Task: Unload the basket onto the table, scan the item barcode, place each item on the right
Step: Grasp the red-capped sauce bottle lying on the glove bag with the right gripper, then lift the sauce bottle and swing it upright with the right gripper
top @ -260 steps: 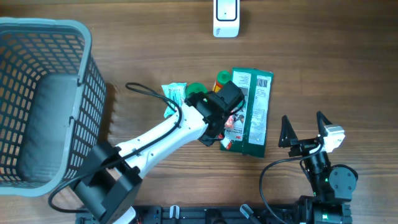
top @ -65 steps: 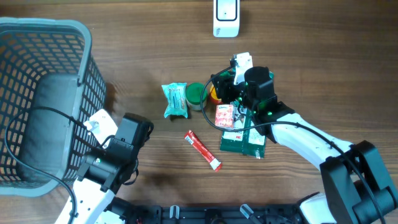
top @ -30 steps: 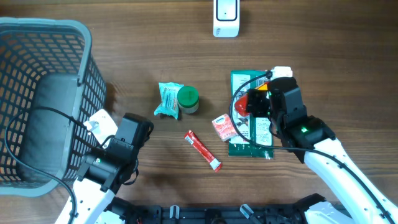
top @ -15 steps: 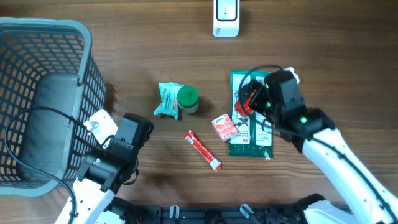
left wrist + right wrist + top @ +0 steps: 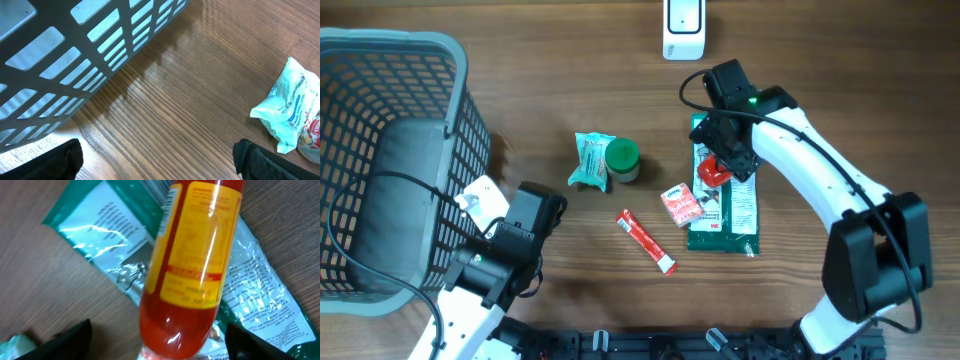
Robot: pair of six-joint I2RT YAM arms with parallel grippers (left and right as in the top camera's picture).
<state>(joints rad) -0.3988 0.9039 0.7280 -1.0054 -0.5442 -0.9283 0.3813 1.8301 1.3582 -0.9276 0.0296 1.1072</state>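
Red sauce bottle [image 5: 192, 265] with a yellow label is my item. It sits in the upper middle of the overhead view, under the right gripper [image 5: 725, 160] and across the top end of the green foil pouch [image 5: 730, 215], a little below the white scanner [image 5: 683, 25] at the top edge

From the right wrist view the two dark fingers [image 5: 67, 340] stand wide at the bottom corners with the bottle's red lower end between them. A strip of background shows on the left side and the right finger is hard against the bottle's outline, so I cannot tell whether the pads actually bear on it

The left gripper [image 5: 157, 162] hangs with its jaws fully spread and nothing in them, over the wooden table [image 5: 190, 75] between the grey basket [image 5: 60, 60] and a pale green packet [image 5: 292, 107]

I judge the bottle to be glossy plastic, round, fairly weighty with liquid, and a bit squeezable, so it will roll on the slick pouch and could twist in a light pinch. I would take it across the bare red body below the label and squeeze firmly but not hard. That keeps the label clear; fine dark lines on its upper left edge may be the barcode, but they are too blurred to be sure
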